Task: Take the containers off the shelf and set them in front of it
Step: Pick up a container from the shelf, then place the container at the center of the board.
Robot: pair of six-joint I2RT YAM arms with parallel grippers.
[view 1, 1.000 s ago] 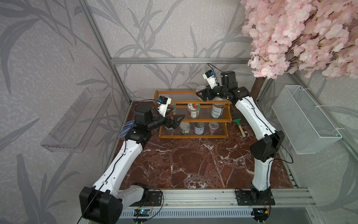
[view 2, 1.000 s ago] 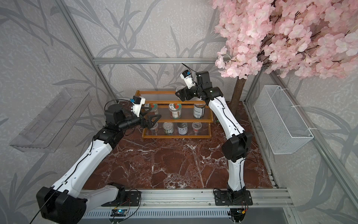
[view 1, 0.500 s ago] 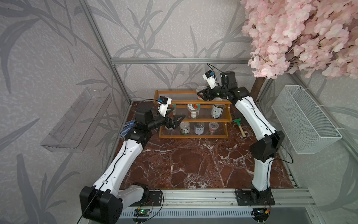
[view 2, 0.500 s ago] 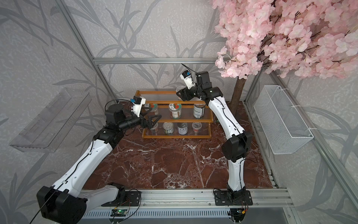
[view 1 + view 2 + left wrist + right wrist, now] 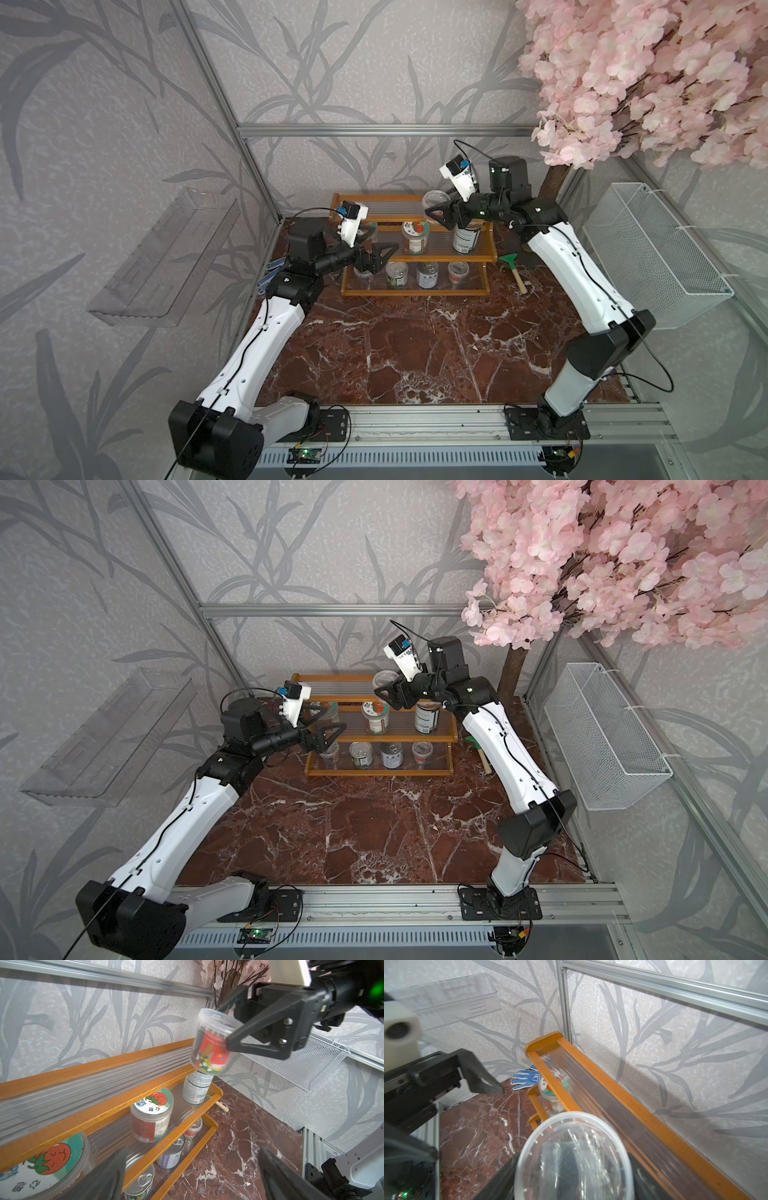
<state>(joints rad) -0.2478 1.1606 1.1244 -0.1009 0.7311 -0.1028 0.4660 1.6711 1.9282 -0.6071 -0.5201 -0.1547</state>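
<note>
Far middle of tabletop, against back wall: shelf. Middle tier, left to right: left jar, middle jar, tall tin. Bottom tier, left to right: left cup, left tin, right tin, right cup. In right pincer, above top tier's right end: held cup. Left of shelf, on tabletop: glove. Right of shelf, on tabletop: hand tool. Left wall: tray. Right wall: basket.

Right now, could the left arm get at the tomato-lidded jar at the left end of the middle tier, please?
Probably yes: the open left claw hangs close beside that jar, nothing between them, and the right claw holds a clear cup higher up.
</note>
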